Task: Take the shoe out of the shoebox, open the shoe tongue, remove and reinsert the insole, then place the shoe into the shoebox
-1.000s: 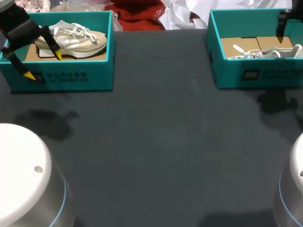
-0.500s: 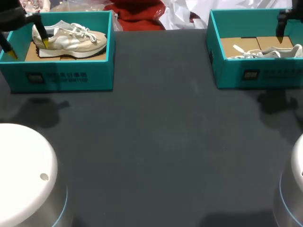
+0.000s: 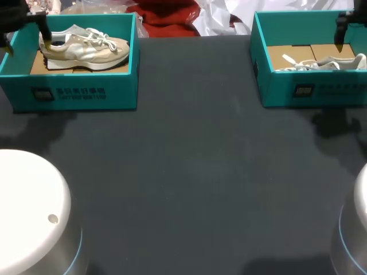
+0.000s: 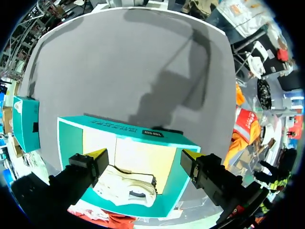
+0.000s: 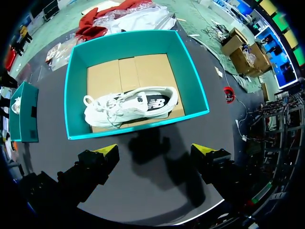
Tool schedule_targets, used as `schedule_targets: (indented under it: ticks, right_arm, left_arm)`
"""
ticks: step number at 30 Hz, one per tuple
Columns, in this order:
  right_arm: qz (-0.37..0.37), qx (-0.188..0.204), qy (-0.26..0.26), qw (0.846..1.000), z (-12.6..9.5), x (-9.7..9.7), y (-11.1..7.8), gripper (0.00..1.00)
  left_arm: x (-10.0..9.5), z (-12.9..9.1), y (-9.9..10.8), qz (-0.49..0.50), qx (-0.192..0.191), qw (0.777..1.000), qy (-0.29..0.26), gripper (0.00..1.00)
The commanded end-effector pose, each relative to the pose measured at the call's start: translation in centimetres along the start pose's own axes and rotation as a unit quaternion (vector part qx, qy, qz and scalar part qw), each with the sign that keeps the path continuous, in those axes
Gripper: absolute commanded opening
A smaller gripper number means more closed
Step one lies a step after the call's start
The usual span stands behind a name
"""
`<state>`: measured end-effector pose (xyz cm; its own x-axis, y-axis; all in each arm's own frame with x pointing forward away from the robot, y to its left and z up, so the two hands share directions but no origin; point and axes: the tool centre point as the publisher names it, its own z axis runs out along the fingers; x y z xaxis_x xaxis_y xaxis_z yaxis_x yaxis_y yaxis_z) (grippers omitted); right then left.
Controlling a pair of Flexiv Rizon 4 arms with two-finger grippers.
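Two teal shoeboxes stand at the table's far side. The left shoebox (image 3: 80, 91) (image 4: 124, 138) holds a beige shoe (image 3: 86, 48) (image 4: 126, 188) with white laces, sitting on its sole. My left gripper (image 3: 26, 41) (image 4: 144, 156) hangs open above that box's left end, by the shoe's heel, touching nothing. The right shoebox (image 3: 309, 91) (image 5: 138, 125) holds a white shoe (image 3: 321, 63) (image 5: 128, 105) on a cardboard floor. My right gripper (image 3: 343, 31) (image 5: 156, 149) is open above that box's near wall, holding nothing.
The dark table top (image 3: 189, 172) stretches between and in front of the boxes. The white robot bases (image 3: 28, 212) (image 3: 352, 229) stand at the near corners. The right shoebox also shows small (image 4: 26, 121) in the left wrist view.
My left gripper has moved from the left box's front wall back and to the left, over the shoe's heel end. The right arm has stayed still.
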<state>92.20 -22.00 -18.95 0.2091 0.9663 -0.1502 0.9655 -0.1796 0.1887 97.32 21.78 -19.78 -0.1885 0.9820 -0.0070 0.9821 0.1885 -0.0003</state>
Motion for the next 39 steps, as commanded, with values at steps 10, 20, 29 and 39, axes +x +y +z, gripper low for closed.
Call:
schedule_targets:
  ticks: [10,20,29,39]
  right_arm:
    - [0.0,-0.001,0.0,1.0,0.0,0.0,-0.1,1.0]
    - [0.0,-0.001,0.0,1.0,0.0,0.0,-0.1,1.0]
    - [0.0,-0.001,0.0,1.0,0.0,0.0,-0.1,1.0]
    - [0.0,-0.001,0.0,1.0,0.0,0.0,-0.1,1.0]
  left_arm:
    - [-0.3,0.3,2.8,0.019,0.005,1.0,0.013,1.0]
    - [2.6,0.7,12.6,0.036,-0.007,0.999,0.032,1.0]
    - [2.6,0.7,12.6,0.036,-0.007,0.999,0.032,1.0]
    - [2.7,3.2,18.3,0.051,0.004,0.998,0.028,1.0]
